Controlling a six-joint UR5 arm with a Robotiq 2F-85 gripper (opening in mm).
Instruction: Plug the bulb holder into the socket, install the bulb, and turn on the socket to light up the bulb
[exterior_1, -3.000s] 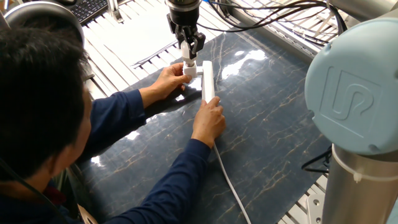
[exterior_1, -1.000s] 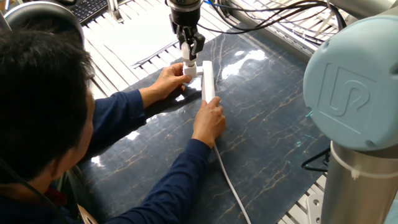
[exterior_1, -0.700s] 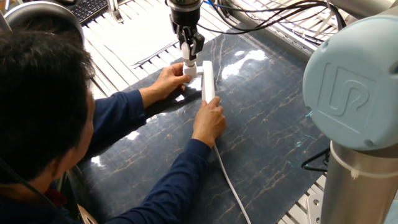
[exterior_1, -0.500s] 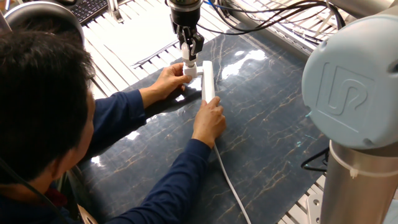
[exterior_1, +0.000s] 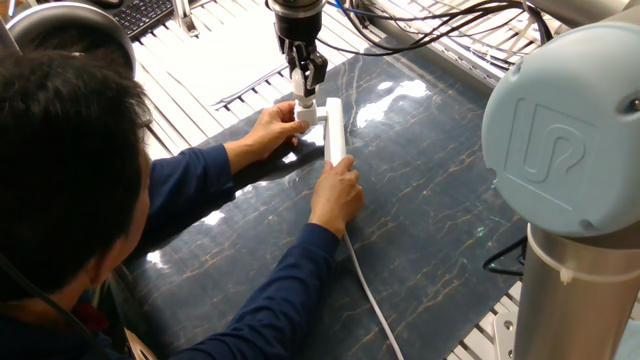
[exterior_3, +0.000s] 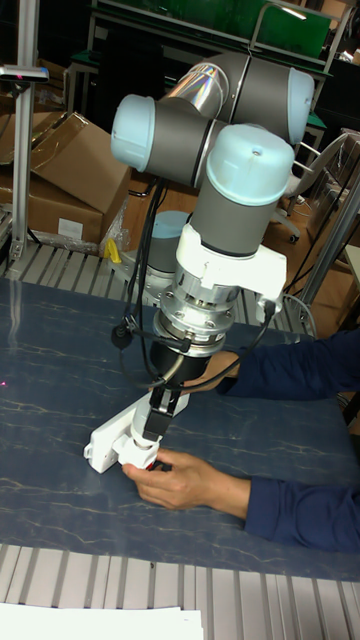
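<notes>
To the left of my jaws (exterior_1: 303, 88) a person's hand (exterior_1: 268, 130) reaches in across the table (exterior_1: 450, 200) and cups the bulb holder (exterior_1: 304, 113), which sits directly under my fingertips and against the side of the socket (exterior_1: 334, 130). My jaws are nearly closed, pinched on something small and white above the holder; it may be the bulb, but I cannot tell for sure from either view. In the tall fixed view my jaws (exterior_3: 150, 437) point down at that same spot, with the hand (exterior_3: 180, 480) curled just below them. Just right of my jaws the socket is held up above the table, its cord (exterior_1: 370, 295) trailing toward the near edge. The person's other hand (exterior_1: 336, 195) holds its near end.
</notes>
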